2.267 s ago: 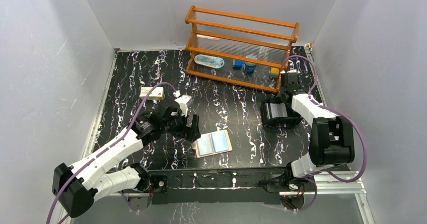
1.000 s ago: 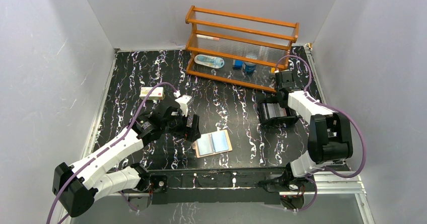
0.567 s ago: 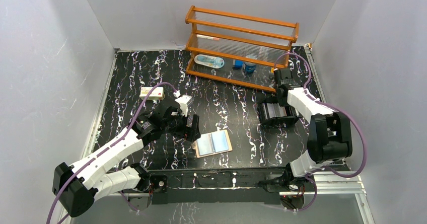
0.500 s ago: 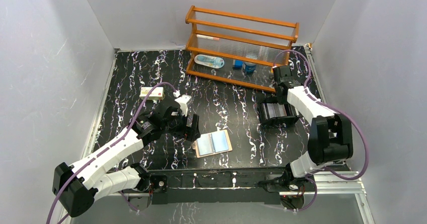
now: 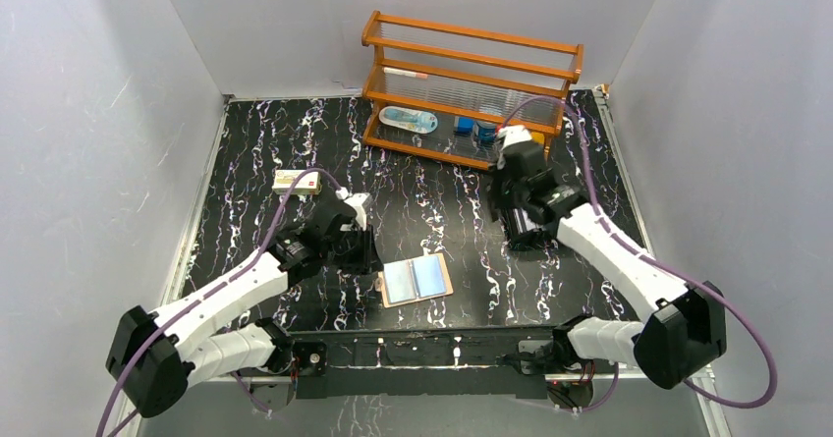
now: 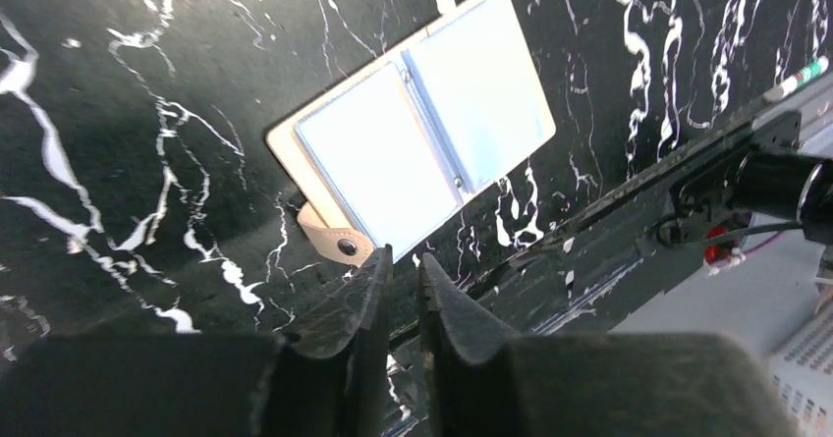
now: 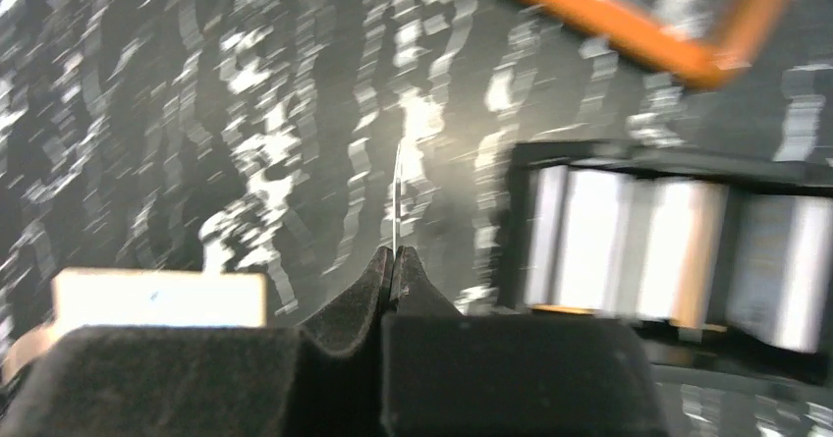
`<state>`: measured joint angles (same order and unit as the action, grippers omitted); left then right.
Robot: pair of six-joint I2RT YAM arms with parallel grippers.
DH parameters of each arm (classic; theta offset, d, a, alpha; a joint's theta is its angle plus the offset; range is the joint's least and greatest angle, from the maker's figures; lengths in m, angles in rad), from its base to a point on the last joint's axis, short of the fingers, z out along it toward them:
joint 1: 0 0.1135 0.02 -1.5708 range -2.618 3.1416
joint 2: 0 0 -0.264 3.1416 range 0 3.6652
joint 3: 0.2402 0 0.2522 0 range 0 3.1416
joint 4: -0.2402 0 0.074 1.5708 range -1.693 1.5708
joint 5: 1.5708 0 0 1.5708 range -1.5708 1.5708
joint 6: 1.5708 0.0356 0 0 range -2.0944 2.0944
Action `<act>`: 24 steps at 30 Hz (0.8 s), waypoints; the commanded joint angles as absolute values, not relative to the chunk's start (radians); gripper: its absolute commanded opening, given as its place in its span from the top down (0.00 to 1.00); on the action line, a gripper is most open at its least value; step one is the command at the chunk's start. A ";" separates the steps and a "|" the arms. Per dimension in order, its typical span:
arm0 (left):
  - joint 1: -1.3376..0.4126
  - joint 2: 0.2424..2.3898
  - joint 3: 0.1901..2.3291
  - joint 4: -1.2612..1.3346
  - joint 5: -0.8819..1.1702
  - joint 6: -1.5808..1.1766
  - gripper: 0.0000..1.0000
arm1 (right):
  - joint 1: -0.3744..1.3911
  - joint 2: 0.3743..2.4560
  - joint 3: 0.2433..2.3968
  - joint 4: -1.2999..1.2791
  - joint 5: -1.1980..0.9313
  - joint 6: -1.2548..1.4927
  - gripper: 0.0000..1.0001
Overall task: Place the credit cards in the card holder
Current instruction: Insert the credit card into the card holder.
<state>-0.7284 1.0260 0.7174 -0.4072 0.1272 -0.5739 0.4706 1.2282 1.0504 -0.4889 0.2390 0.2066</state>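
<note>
Black table (image 5: 432,196) (white-veined marble), tan card holder (image 5: 416,279), orange rack (image 5: 472,77).

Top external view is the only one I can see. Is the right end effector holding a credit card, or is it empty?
Observer: Holding. In the right wrist view, the right end effector is shut on a thin card, seen edge-on and sticking out beyond the tips. Its colour does not show.
Operator: And the left end effector, does it grip the card holder?
Observer: No. The left wrist view shows a narrow gap between its fingers with nothing inside. The tips are just short of the holder's snap tab.
</note>
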 commanded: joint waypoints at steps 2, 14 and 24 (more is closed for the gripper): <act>-0.730 1.070 0.635 -0.242 0.267 -0.687 0.92 | 0.681 1.203 0.880 -0.195 0.071 0.465 1.00; -0.730 1.244 0.569 -0.162 0.210 -0.666 0.93 | 0.841 1.341 0.647 0.362 -0.090 0.665 1.00; -0.729 1.296 0.501 -0.150 0.135 -0.687 0.93 | 0.842 1.377 0.544 0.497 -0.116 0.739 1.00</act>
<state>-0.7269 1.2873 0.5331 -0.1425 0.1909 -0.6857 0.8425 1.3663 0.5705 0.3645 -0.1062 0.7036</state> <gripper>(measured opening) 0.072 0.017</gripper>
